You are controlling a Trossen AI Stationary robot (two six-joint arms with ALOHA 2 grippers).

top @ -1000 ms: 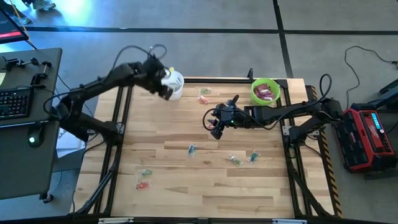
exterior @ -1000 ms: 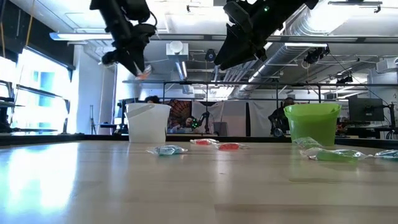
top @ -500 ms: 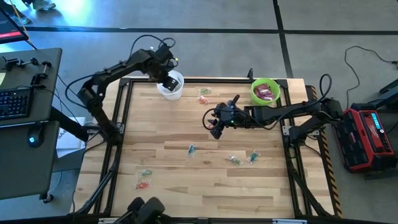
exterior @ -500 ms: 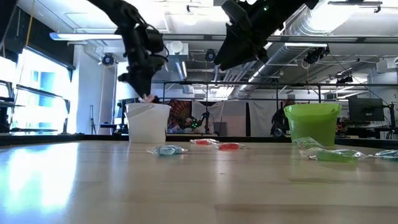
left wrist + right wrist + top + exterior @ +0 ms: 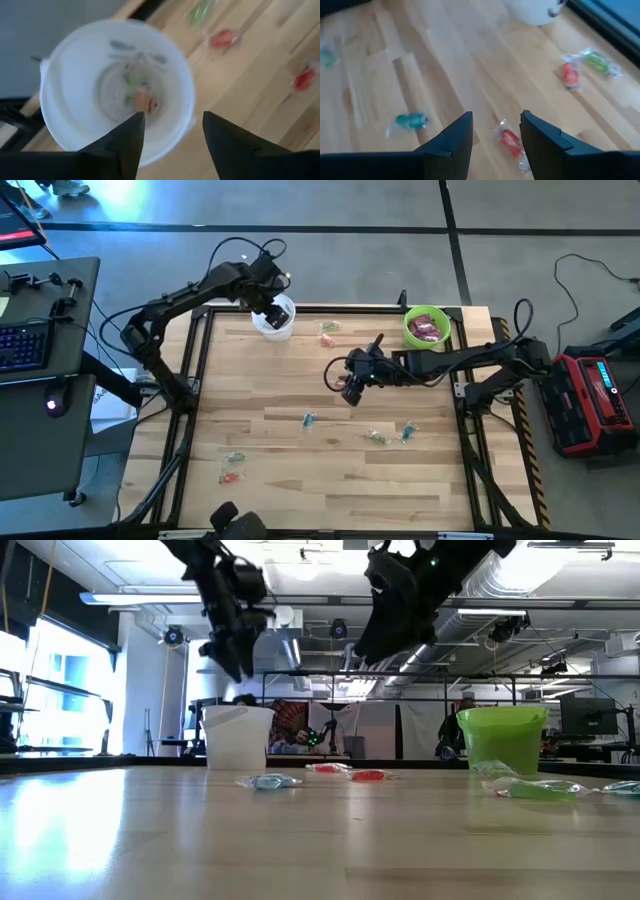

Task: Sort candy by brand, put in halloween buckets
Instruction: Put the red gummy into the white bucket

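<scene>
We can read no brand or writing on any wrapper. The left end effector point(image 5: 272, 308) hangs open and empty over the white bucket point(image 5: 280, 326) at the desk's point(image 5: 300, 450) far left edge; small wrapped pieces point(image 5: 140, 100) lie on the bucket's bottom. The right end effector point(image 5: 349, 388) hovers mid-desk, fingers parted, holding nothing, above a red candy point(image 5: 510, 141). The green bucket point(image 5: 427, 327) holds magenta packets point(image 5: 428, 330). Loose sweets dot the pale wooden planks. Beyond, we see grey floor, a keyboard point(image 5: 22, 346) and ceiling ducts point(image 5: 500, 580).
</scene>
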